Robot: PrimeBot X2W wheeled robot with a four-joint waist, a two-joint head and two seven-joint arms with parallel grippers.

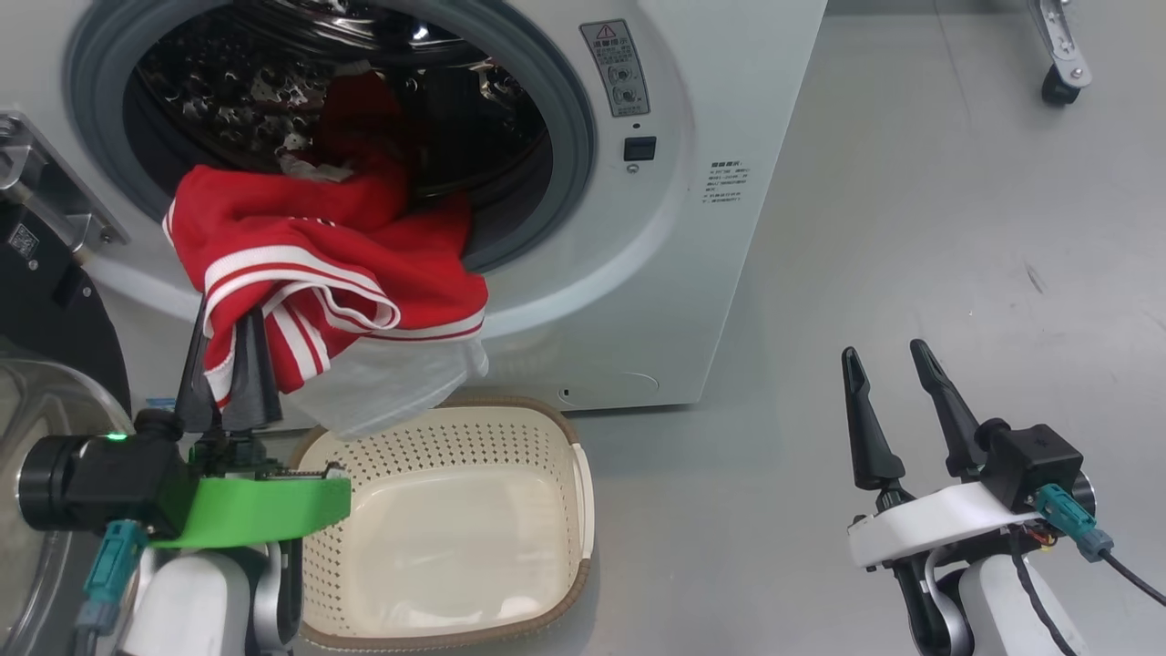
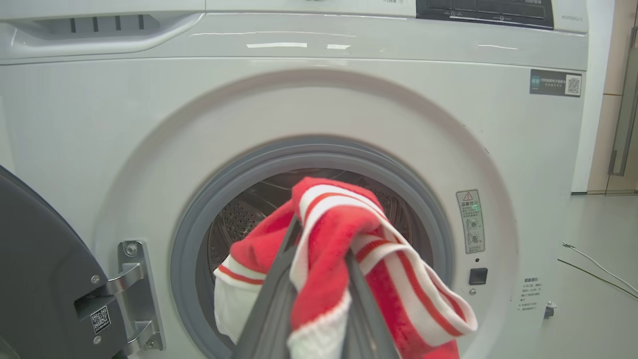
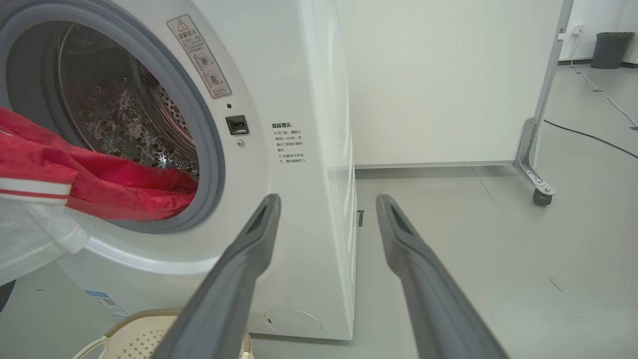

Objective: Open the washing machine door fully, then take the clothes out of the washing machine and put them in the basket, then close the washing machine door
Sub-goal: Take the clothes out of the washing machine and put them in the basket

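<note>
Head view: left gripper (image 1: 228, 337) is clamped on a striped fold of the red jersey (image 1: 310, 264), which hangs over the lip of the washing machine (image 1: 692, 228), its tail trailing back into the drum. The basket (image 1: 583, 492) sits on the floor right under the opening, I judge so the cloth can drop straight in. The door (image 1: 46, 301) is swung wide to the left, clear of the pull path. Right gripper (image 1: 885, 351) is parked well off to the right, jaws apart and empty, presumably out of the way. Left wrist view: fingers (image 2: 276, 289) pinch the jersey (image 2: 339, 219) together, cloth bunched over both; the hinged door (image 2: 40, 279) is at the left. Right wrist view: gripper (image 3: 328, 199) spread wide on nothing; jersey (image 3: 99, 184) spills from the drum, basket rim (image 3: 144, 314) below.
</note>
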